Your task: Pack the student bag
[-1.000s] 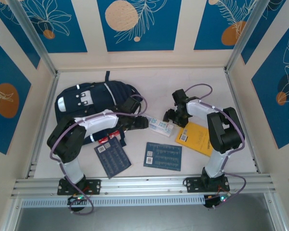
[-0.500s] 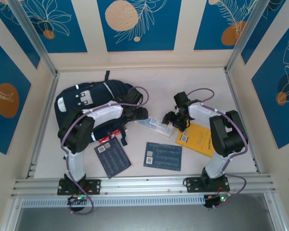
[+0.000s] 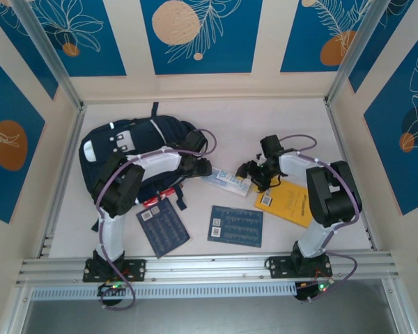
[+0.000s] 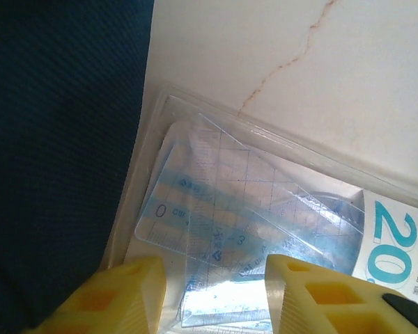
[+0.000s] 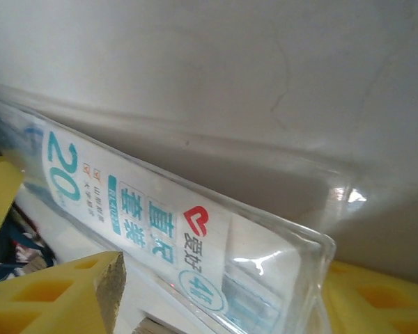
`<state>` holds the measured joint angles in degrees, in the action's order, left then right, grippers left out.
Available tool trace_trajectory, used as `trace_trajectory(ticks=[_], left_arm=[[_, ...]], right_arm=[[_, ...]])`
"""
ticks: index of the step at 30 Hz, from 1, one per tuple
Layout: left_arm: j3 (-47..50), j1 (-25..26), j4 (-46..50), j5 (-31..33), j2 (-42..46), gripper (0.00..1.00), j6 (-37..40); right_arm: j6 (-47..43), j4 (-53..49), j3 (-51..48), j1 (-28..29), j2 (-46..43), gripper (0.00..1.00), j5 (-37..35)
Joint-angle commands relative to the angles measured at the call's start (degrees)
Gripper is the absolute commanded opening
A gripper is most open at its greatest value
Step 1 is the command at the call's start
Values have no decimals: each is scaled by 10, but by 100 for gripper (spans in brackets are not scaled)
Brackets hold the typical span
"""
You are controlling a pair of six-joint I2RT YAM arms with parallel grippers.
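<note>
One glossy ruler pack point(image 4: 265, 202) beside woven bag point(image 4: 56, 139)

The clear ruler-set package point(image 5: 150, 226) carries a teal "20" at one end, then a red logo with "爱好" and a circled "4". The transparent ruler point(image 4: 209, 229) inside reads "0", "cm", "3".

The student bag point(image 3: 143, 139) is a large dark navy backpack with thin white stripes, white patches and buckles. It lies flat with its front face up, its top loop pointing away from the arm bases and a dark strap trailing off its near edge. Whether it is zipped cannot be told. Its woven navy fabric point(image 4: 56, 139) lies just beside the outer finger point(image 4: 125, 296) of the left gripper point(image 3: 203, 169), and well apart from the right gripper point(image 3: 254, 177).
</note>
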<state>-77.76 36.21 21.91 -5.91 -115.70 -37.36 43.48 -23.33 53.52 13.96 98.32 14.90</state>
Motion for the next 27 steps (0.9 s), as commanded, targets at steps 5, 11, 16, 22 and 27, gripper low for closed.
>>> trace_trajectory(ticks=[5, 11, 16, 22, 27], left_arm=[[6, -1, 3, -32, -40, 38, 8], [-4, -2, 10, -62, -19, 43, 2], [-10, -5, 25, -73, 35, 60, -3], [5, -16, 30, -92, 107, 70, -20], [46, -34, 22, -125, 171, 78, -27]], right_arm=[[55, 125, -46, -5, -27, 48, 121], [62, 132, -66, -18, -66, 23, 104], [67, 138, -90, -32, -123, 12, 94], [84, 152, -107, -39, -184, 0, 107], [93, 155, -115, -48, -237, 0, 123]])
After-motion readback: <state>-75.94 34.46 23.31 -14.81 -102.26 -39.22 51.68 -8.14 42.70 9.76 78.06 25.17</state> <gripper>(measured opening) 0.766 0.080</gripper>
